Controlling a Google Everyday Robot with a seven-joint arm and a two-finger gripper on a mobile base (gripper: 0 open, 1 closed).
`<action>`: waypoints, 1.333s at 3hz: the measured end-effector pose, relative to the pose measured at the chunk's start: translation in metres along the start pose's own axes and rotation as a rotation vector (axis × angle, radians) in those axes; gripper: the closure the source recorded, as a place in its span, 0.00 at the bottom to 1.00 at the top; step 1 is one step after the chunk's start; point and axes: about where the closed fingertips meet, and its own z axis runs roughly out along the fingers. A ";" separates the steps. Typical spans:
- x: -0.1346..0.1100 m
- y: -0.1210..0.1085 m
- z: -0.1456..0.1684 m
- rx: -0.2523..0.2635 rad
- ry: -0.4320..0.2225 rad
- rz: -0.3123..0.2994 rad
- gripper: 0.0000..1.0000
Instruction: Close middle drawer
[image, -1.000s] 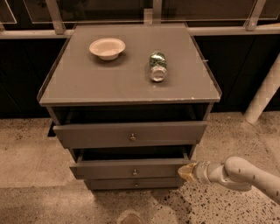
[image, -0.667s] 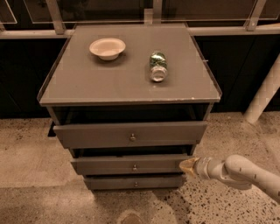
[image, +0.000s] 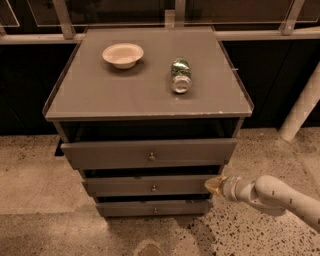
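Note:
The grey cabinet (image: 150, 95) has three drawer fronts. The middle drawer (image: 145, 185) is a long low grey panel with a tiny metal knob (image: 154, 188) at its centre. It stands out only slightly from the cabinet, set back behind the top drawer's front. My gripper (image: 216, 185) comes in from the lower right on a white arm (image: 280, 196). Its yellowish tip rests against the right end of the middle drawer's front.
The top drawer (image: 150, 153) is pulled out, with a dark gap above it. The bottom drawer (image: 152, 208) sits below. A beige bowl (image: 123, 54) and a can lying on its side (image: 180, 75) rest on the cabinet top. A white pole (image: 301, 107) stands at the right. The floor is speckled.
The middle drawer has slid inward toward the cabinet. My gripper has moved in with it, staying at the drawer front's right end.

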 end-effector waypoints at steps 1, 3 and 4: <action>0.005 0.010 -0.021 -0.044 0.034 0.028 1.00; 0.020 0.023 -0.070 -0.041 0.088 0.127 0.81; 0.020 0.023 -0.070 -0.041 0.088 0.127 0.58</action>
